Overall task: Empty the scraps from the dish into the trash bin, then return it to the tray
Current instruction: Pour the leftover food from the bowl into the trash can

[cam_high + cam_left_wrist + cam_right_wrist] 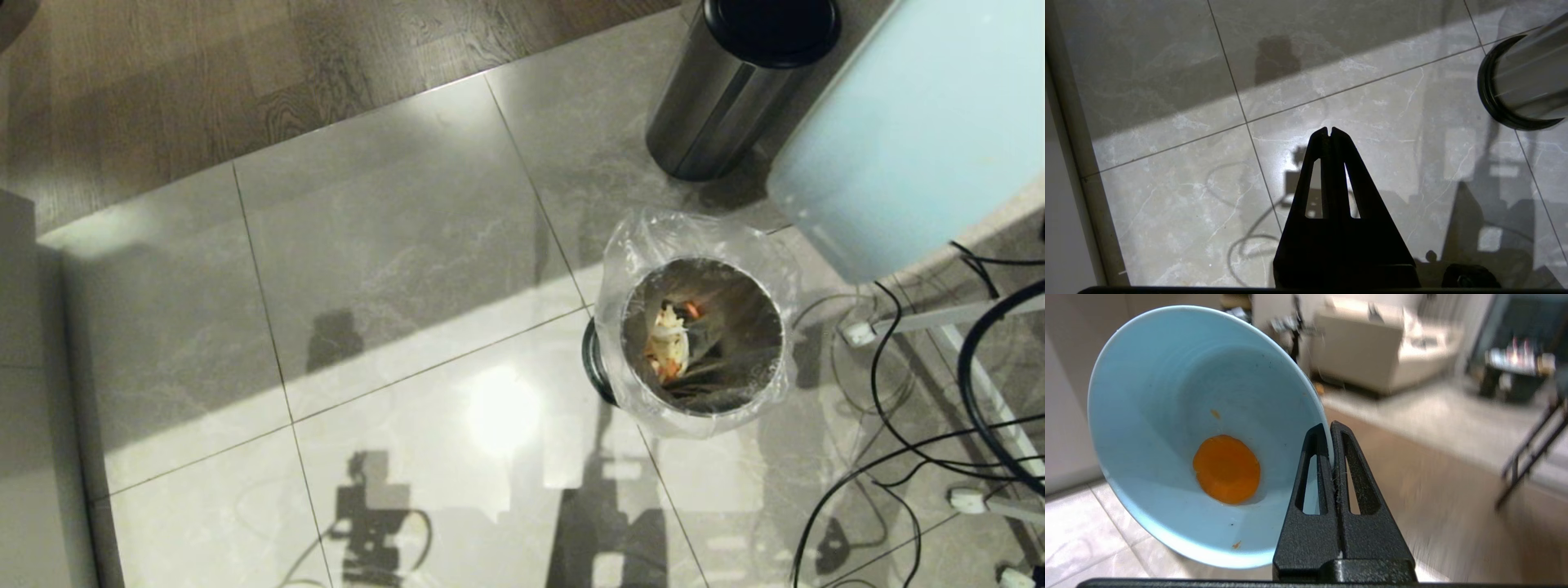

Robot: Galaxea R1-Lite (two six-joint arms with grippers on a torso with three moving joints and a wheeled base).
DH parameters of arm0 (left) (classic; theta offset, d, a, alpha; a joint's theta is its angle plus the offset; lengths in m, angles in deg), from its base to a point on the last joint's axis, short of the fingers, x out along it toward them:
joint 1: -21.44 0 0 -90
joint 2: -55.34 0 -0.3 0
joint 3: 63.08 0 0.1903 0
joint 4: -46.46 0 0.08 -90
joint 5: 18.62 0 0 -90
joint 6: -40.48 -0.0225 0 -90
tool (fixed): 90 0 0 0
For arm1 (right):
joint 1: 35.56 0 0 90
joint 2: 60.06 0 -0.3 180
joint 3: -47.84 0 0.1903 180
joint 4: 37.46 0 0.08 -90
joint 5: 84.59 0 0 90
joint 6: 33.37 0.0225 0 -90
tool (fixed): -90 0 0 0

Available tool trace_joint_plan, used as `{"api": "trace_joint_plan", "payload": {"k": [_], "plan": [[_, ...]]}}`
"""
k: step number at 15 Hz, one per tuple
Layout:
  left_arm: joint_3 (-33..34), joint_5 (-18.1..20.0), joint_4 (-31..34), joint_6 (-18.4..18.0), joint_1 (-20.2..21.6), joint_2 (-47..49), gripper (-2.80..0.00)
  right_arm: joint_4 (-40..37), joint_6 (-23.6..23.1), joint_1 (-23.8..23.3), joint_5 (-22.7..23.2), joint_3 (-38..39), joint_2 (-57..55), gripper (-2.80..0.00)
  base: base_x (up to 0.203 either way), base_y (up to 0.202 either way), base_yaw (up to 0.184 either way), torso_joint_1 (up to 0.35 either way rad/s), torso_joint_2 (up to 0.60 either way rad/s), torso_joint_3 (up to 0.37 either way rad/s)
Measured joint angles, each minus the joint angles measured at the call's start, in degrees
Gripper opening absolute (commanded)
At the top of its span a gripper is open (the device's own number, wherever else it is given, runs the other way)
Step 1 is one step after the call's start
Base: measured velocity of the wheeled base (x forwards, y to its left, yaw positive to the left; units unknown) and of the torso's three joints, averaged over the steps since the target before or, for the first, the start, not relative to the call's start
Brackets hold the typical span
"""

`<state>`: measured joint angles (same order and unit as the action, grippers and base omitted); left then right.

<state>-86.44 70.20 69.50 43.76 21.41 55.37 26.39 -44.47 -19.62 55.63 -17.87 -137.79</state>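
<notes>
One orange slice [1226,468] stuck in tilted bowl [1167,416], rim clenched by right gripper [1330,428]; bin [702,335] at four o'clock in head view, left gripper [1329,132] pinched empty.

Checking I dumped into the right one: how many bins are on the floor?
2. The small round steel bin lined with clear plastic stands mid-floor with scraps inside. The taller black-lidded steel cylinder bin stands just beyond it, beside the pale blue surface.
</notes>
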Motion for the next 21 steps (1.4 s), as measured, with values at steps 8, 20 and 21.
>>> {"api": "trace_joint_plan", "payload": {"k": [8, 20, 21], "plan": [[0.0, 0.02, 0.02, 0.0, 0.0, 0.0, -2.8, -0.06, -13.78, -3.38, -3.4, 2.02, -17.68, -2.8, 0.0, 0.0, 0.0, 0.0, 0.0, 0.0], [0.0, -0.02, 0.0, 0.02, 0.0, 0.0, -2.8, -0.82, -16.93, -3.01, -0.42, -2.57, -28.1, -2.8, 0.0, 0.0, 0.0, 0.0, 0.0, 0.0], [0.0, -0.02, 0.0, 0.0, 0.0, 0.0, -2.8, -0.29, -16.91, -3.06, -0.42, -2.25, -27.78, -2.8, 0.0, 0.0, 0.0, 0.0, 0.0, 0.0]]}}
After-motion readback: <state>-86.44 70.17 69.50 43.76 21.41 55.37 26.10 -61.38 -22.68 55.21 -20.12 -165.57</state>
